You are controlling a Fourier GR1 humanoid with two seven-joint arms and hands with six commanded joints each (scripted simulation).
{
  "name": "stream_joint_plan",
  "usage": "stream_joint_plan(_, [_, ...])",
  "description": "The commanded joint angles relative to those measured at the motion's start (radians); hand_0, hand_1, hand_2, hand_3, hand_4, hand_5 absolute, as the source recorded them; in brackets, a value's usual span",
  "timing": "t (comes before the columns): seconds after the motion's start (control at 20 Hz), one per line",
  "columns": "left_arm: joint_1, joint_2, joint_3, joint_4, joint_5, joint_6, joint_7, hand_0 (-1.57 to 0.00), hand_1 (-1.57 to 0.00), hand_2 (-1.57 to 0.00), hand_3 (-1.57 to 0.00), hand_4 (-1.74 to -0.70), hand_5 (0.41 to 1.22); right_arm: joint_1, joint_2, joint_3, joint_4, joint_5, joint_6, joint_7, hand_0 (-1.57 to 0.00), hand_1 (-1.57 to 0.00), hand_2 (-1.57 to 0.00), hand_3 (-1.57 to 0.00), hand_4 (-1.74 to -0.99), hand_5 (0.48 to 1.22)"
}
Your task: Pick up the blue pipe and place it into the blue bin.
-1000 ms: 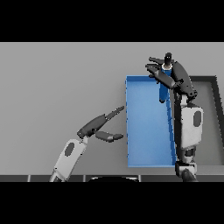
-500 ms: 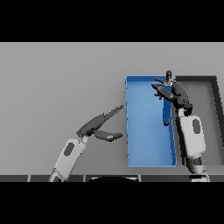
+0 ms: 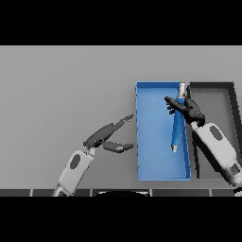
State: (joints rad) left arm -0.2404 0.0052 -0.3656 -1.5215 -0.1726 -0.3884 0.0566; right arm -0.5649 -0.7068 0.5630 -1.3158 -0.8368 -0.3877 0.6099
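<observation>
The blue pipe (image 3: 177,124) is being seen inside the blue bin (image 3: 156,165), lying along the bin's right-hand wall, its pale top end pointing toward twelve o'clock and reaching the far rim, its lower end pointing toward six o'clock and stopping about two-thirds of the way down the bin floor. The right hand (image 3: 188,108) is being held over the pipe's upper part, at roughly two o'clock from the middle of the table (image 3: 61,85), with the arm entering from the four o'clock corner across the dark bin (image 3: 227,97). Its fingers are being spread out toward nine o'clock, loose and released rather than wrapped round the pipe; whether they are touching the pipe cannot be told. The dark bin is being shown just beside the blue bin, on its three o'clock side, the two walls meeting or nearly so. The left hand (image 3: 105,136) is being kept over bare table just beside the blue bin's nine o'clock wall, the arm rising from the seven o'clock edge. Its fingers are being stretched straight toward two o'clock, the thumb set apart below them and pointing toward three o'clock, and nothing is being grasped there.
</observation>
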Motion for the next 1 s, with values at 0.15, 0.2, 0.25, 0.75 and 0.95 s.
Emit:
stream_joint_plan(0.15, [0.011, 0.005, 0.005, -0.008, 0.007, 0.000, -0.008, 0.00, 0.00, 0.00, 0.00, -0.93, 0.494, -0.092, -0.099, 0.177, -0.018, 0.052, 0.083, 0.000, -0.28, -0.27, -0.26, -0.08, -1.250, 0.962])
stream_joint_plan(0.2, [0.012, 0.004, 0.001, -0.009, 0.007, -0.003, -0.006, 0.00, 0.00, 0.00, 0.00, -0.93, 0.496, -0.119, -0.120, 0.212, -0.016, 0.044, 0.110, 0.000, -0.23, -0.21, -0.21, -0.06, -1.233, 0.913])
stream_joint_plan(0.25, [0.001, 0.003, 0.004, -0.008, 0.008, -0.003, 0.001, 0.00, 0.00, 0.00, 0.00, -0.93, 0.495, -0.132, -0.131, 0.242, -0.015, 0.043, 0.132, 0.000, -0.18, -0.17, -0.16, -0.05, -1.219, 0.870])
stream_joint_plan(0.75, [0.006, 0.014, 0.013, -0.012, 0.016, -0.007, 0.007, 0.00, 0.00, 0.00, 0.00, -0.93, 0.495, -0.201, -0.190, 0.395, -0.015, 0.022, 0.184, -0.014, -0.02, -0.02, -0.02, 0.00, -1.084, 0.714])
stream_joint_plan(0.95, [0.001, 0.012, 0.013, 0.022, 0.004, -0.003, -0.013, 0.00, 0.00, 0.00, 0.00, -0.93, 0.495, -0.206, -0.195, 0.395, -0.026, 0.018, 0.203, -0.018, -0.02, -0.02, -0.02, 0.00, -1.084, 0.714])
